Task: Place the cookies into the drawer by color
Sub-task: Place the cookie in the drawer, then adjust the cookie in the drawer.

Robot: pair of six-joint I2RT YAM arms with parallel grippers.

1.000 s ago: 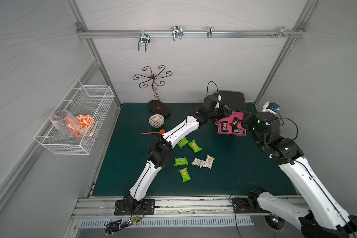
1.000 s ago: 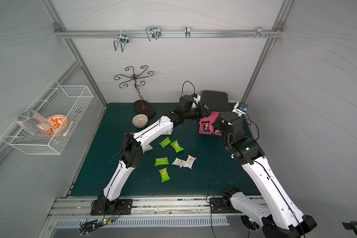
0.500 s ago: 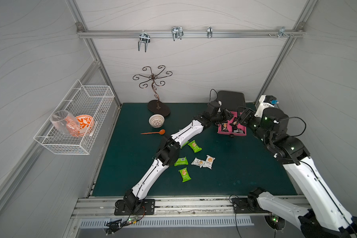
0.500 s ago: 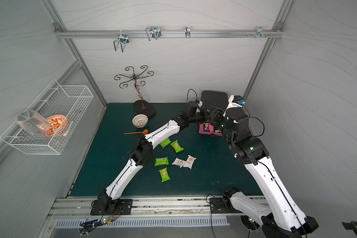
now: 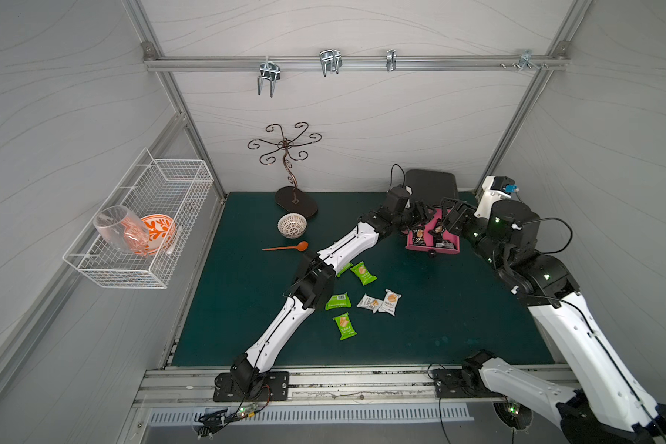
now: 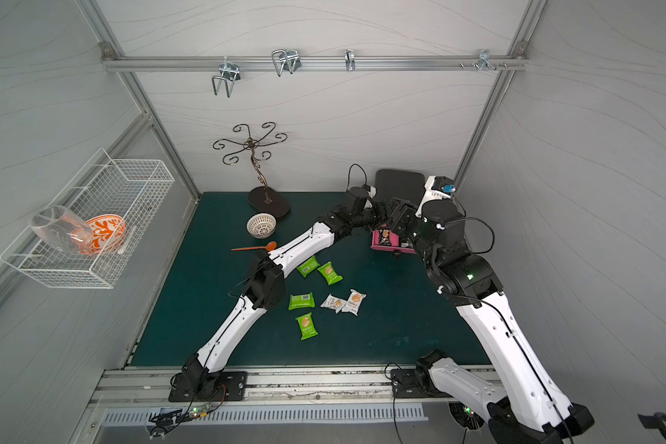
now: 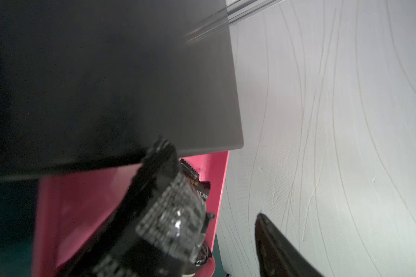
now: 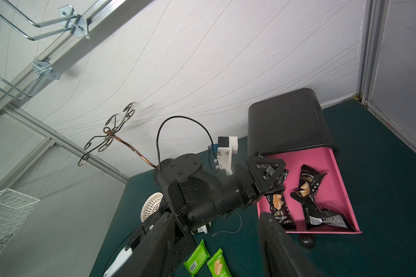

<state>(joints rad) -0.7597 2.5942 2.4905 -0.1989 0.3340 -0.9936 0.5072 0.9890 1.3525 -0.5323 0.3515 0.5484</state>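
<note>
Cookies (image 5: 345, 326) in green, white packets (image 5: 390, 302) among them, scattered mid-tabletop (image 5: 458, 319), open mat toward the front edge. Farther back, orange spoon (image 5: 285, 247), white bowl (image 5: 292, 225), wire stand (image 5: 293, 184). At far right corner, pink drawer (image 8: 332, 172) pulled out, black packets (image 8: 309, 185) inside. Left gripper (image 8: 274, 173) over it, fingers apart, one black packet at a finger. Right gripper (image 8: 214, 223) alongside, spread, empty.

A dark green mat (image 5: 439, 307) is being enclosed by pale grey, wavy-grained walls (image 5: 600, 134). Above the mat, an aluminium rail (image 5: 439, 61) with metal hooks (image 5: 268, 78) is being carried across the back wall (image 5: 362, 127). Left of the mat, a white wire basket (image 5: 158, 200) is being held on the side wall (image 5: 54, 115).
</note>
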